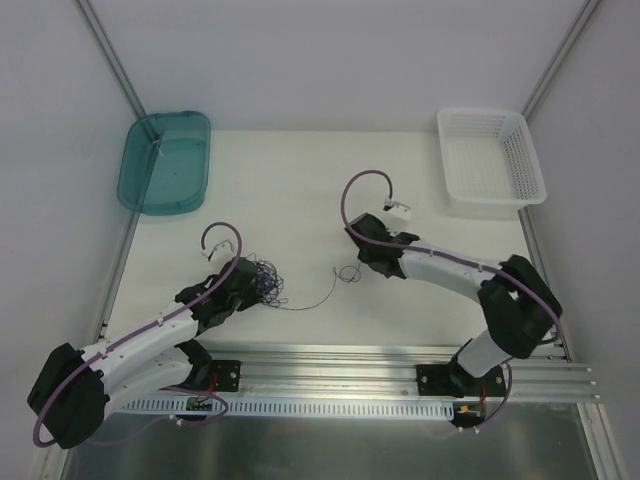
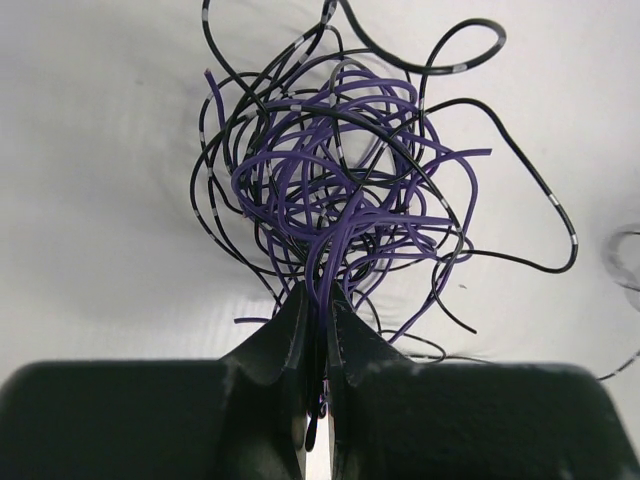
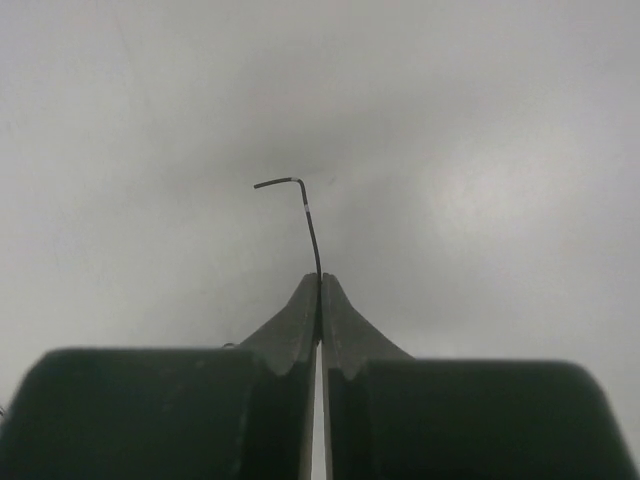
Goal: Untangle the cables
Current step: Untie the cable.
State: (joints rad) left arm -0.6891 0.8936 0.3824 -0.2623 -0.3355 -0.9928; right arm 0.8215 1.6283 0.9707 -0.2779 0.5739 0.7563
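Observation:
The cables (image 1: 266, 284) are a small tangle of thin purple and black strands on the white table, left of centre. My left gripper (image 1: 246, 282) is at the tangle's left side. In the left wrist view the bundle (image 2: 340, 180) fills the middle, and the left gripper (image 2: 322, 303) is shut on a few purple strands at its near edge. One thin black strand (image 1: 318, 297) trails right from the bundle to a small loop by my right gripper (image 1: 358, 264). In the right wrist view the right gripper (image 3: 320, 280) is shut on a single black strand (image 3: 311, 225) with a bent end.
A teal bin (image 1: 165, 160) stands at the back left and a white mesh basket (image 1: 490, 155) at the back right. An aluminium rail (image 1: 400, 385) runs along the near edge. Frame posts stand at both back corners.

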